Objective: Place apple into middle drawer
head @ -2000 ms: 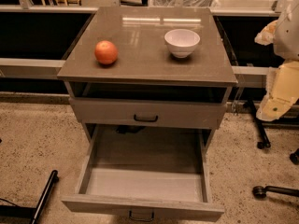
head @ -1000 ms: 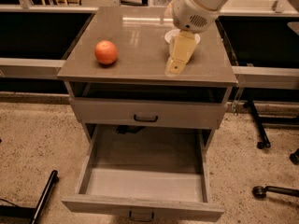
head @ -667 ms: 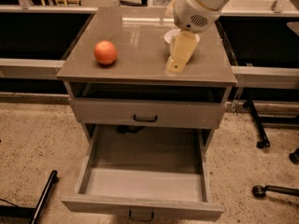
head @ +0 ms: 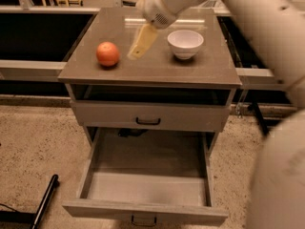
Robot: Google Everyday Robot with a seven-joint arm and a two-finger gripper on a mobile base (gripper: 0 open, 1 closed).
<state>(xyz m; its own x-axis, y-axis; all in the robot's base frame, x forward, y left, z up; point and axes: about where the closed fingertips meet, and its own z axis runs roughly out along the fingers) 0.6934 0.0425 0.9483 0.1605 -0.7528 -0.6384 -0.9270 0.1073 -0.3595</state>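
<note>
The red-orange apple (head: 108,54) sits on the left side of the cabinet's brown top (head: 152,70). My gripper (head: 138,46) hangs over the top from the white arm, just right of the apple and apart from it, between the apple and the white bowl. The middle drawer (head: 147,185) is pulled out below, its pale grey floor bare, its dark loop handle at the front edge.
A white bowl (head: 185,43) stands on the right of the top. The upper grey drawer front (head: 148,117) is closed. My white arm (head: 267,46) fills the right side of the view. A black bar (head: 45,199) lies on the speckled floor at the lower left.
My arm came in from the right, crossed over the bowl, and now holds the gripper left of the bowl, close beside the apple. The apple, bowl and drawer have not moved.
</note>
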